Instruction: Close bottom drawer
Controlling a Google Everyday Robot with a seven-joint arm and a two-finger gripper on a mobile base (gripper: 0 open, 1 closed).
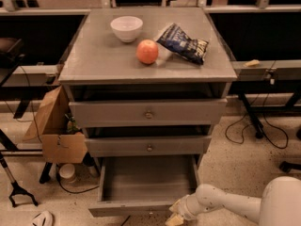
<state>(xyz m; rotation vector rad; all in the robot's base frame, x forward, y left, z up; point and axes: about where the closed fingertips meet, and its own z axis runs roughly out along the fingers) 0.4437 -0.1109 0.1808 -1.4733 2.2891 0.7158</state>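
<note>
A white robot arm reaches in low from the right. Its gripper sits at the right front corner of the bottom drawer, just beside the low front panel, probably placed there so it can push the drawer inward. The gripper is partly spread and closing.

The bottom drawer is pulled well out from the grey cabinet, with its plain grey inside in view, so it is not yet closed. Above it, the middle drawer and top drawer look partly open.

On the cabinet top are an apple, a blue snack bag and, farthest back, a white bowl. A cardboard box stands on the floor to the left of the cabinet.
</note>
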